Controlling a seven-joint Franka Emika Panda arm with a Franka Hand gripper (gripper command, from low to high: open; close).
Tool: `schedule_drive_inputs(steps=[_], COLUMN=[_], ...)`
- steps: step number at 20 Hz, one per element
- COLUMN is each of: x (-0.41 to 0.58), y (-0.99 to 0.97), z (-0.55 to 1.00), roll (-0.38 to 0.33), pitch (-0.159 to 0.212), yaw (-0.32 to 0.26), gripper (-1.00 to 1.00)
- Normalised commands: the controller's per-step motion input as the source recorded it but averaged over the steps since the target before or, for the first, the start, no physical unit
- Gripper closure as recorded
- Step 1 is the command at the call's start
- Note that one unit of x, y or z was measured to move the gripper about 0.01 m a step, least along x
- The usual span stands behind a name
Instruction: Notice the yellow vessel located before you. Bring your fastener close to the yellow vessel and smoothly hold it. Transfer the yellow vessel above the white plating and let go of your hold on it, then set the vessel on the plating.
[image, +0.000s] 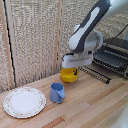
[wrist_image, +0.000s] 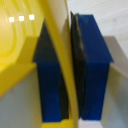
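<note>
- The gripper (wrist_image: 67, 75) is closed on the bowl's (image: 69, 75) rim, one blue finger (wrist_image: 49, 80) inside the wall and one outside; pinching the thin wall is what lets a shallow bowl be carried.
- The bowl hangs under the wrist, seemingly lifted off the table (image: 95, 107).
- Below and to the exterior view's left stands a blue cup (image: 57, 93).
- The plate (image: 24, 102) lies farther left, beyond the cup, close beside it, so the carry must pass over the cup.

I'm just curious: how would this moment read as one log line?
end effector: shut on yellow bowl rim | bowl: lifted off table | white plate: bare | blue cup: beside plate
</note>
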Motion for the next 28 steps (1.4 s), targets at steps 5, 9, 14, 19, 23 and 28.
schedule_drive_inputs(steps=[5,9,14,19,23,28], x=[0.223,0.4,0.484,0.455,0.398,0.303], y=[0.38,0.77,0.89,0.9,0.92,0.96], z=[0.75,0.35,0.22,0.17,0.14,0.03], roll=[0.036,0.0,0.0,0.0,-0.001,-0.009], pitch=[0.025,0.017,0.023,0.024,0.035,0.045], yaw=[-0.003,-0.006,-0.012,-0.005,0.0,0.0], gripper=[1.0,1.0,1.0,1.0,1.0,1.0])
